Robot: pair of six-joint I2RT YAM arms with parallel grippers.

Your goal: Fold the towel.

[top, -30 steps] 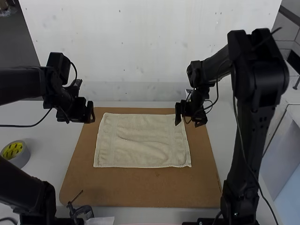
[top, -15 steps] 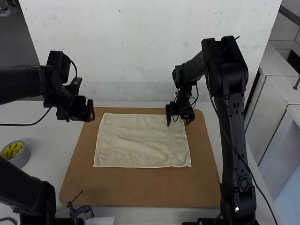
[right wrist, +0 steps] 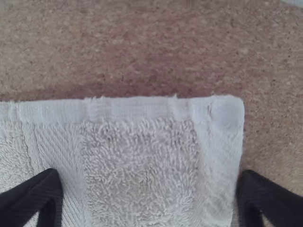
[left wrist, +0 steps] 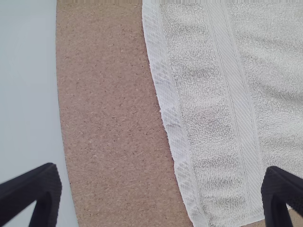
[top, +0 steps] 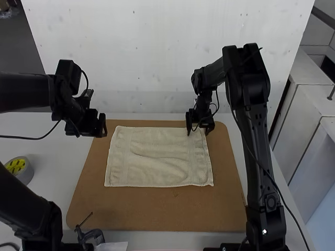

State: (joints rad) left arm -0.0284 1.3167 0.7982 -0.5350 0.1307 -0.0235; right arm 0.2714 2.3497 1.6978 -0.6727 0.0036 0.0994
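The cream towel (top: pixel 157 157) lies spread on the brown board, slightly wrinkled across its middle. At the board's far left corner, my left gripper (top: pixel 101 125) hangs beside the towel; in the left wrist view the left gripper (left wrist: pixel 163 189) is open above the board and the towel's edge (left wrist: pixel 175 123). My right gripper (top: pixel 197 129) is at the towel's far right corner. In the right wrist view, the right gripper (right wrist: pixel 150 189) stands open, its fingers on either side of the towel's corner part (right wrist: pixel 142 161), with nothing gripped.
The brown board (top: pixel 157 209) extends around the towel on the white table (top: pixel 47 151). A roll of tape (top: pixel 20 170) sits at the left. A small metal clamp (top: pixel 91 236) is at the board's near edge, and a white wall (top: pixel 157 63) rises behind.
The right gripper has moved left and inward from beyond the towel's right side to its far right corner, lowering lately. The left arm has shifted only slightly. The towel lies as before.
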